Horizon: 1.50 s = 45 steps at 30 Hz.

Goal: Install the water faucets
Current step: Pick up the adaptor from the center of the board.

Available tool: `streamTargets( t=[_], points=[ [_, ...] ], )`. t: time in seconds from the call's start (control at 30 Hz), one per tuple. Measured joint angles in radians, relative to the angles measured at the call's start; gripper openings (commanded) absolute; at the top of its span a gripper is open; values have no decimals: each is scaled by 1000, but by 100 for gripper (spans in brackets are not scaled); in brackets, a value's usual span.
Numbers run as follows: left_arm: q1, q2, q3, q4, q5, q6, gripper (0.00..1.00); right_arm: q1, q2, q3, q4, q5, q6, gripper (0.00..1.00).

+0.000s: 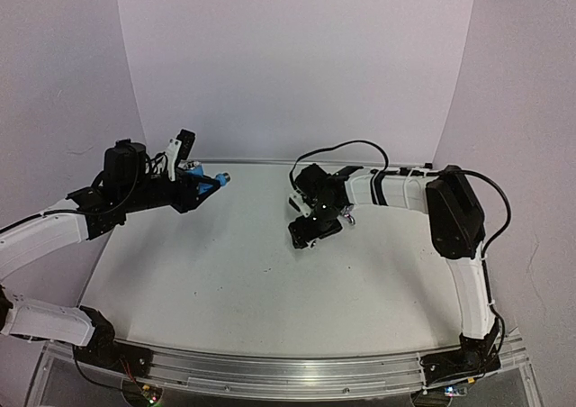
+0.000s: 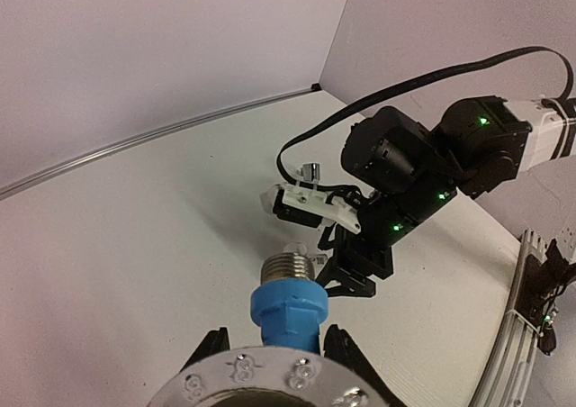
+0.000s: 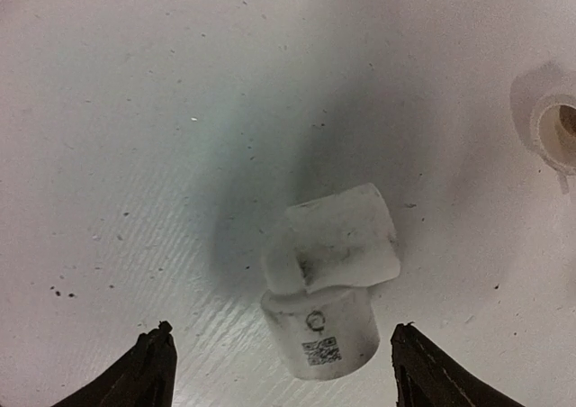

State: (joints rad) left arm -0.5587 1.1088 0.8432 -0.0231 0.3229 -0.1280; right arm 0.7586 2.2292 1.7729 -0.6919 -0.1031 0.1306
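Two-arm cell seen from above and from both wrists. The left end effector [image 2: 277,338] is pinched on the bright blue plastic tap [image 2: 288,310], held raised above the far left part of the white counter [image 1: 225,281], with the tap's hexagonal body between the fingers and its threaded grey stub [image 2: 286,268] projecting free toward the right arm. The small shiny silver metal tap [image 1: 347,216] appears to lie on the counter just beside the right arm's wrist; it is too small to read its pose. The right end effector [image 3: 281,330] is spread wide and points down over a white plastic elbow pipe fitting [image 3: 328,272], one fingertip on each side of it and neither touching; a second white ring-shaped fitting [image 3: 553,128] lies farther right at the edge of that view. Handling, as a judgement: both taps are light and rigid, so little force should hold them, yet the smooth plastic and polished metal are likely to slip or twist under torque. The flat faces of the blue hexagon offer the surest hold and leave the thread exposed for mating; gripping the thread itself would risk marring it and blocking entry. The silver tap, being rounded and lying low, probably calls for a grip across its body, not its spout. The elbow, also light, may skid or tip if nudged on one side.
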Motion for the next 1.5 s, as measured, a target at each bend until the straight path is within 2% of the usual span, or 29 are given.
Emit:
streamTargets(
  t=[0.23,0.47,0.53,0.63,0.7,0.77,0.9,1.0,1.1,1.2,1.33,1.5],
  points=[
    [5,-15,-41,-1,14,-13,0,0,48,85,-83,124,-110,80],
    [5,-10,-47,-1,27,-57,0,0,144,219,-105,140,-222,75],
    [6,-10,-47,-1,33,-64,0,0,166,247,-116,140,-239,69],
    [6,-10,-47,-1,41,-77,0,0,200,296,-136,137,-246,53],
    [6,-10,-47,-1,44,-82,0,0,220,327,-150,131,-237,46],
    [6,-10,-47,-1,44,-85,0,0,228,343,-156,125,-226,43],
    [7,-10,-47,-1,45,-87,0,0,228,346,-163,111,-191,46],
    [8,-10,-47,-1,50,-88,0,-1,228,343,-163,106,-173,30],
    [8,-10,-47,-2,52,-88,0,-1,220,327,-151,104,-163,22],
    [9,-10,-47,-2,52,-88,0,0,178,250,-99,98,-143,10],
    [9,-14,-47,-2,52,-90,0,0,38,-9,108,62,-119,4],
    [10,-34,-47,-2,52,-90,0,6,-252,-611,754,-25,-84,3]
  ],
)
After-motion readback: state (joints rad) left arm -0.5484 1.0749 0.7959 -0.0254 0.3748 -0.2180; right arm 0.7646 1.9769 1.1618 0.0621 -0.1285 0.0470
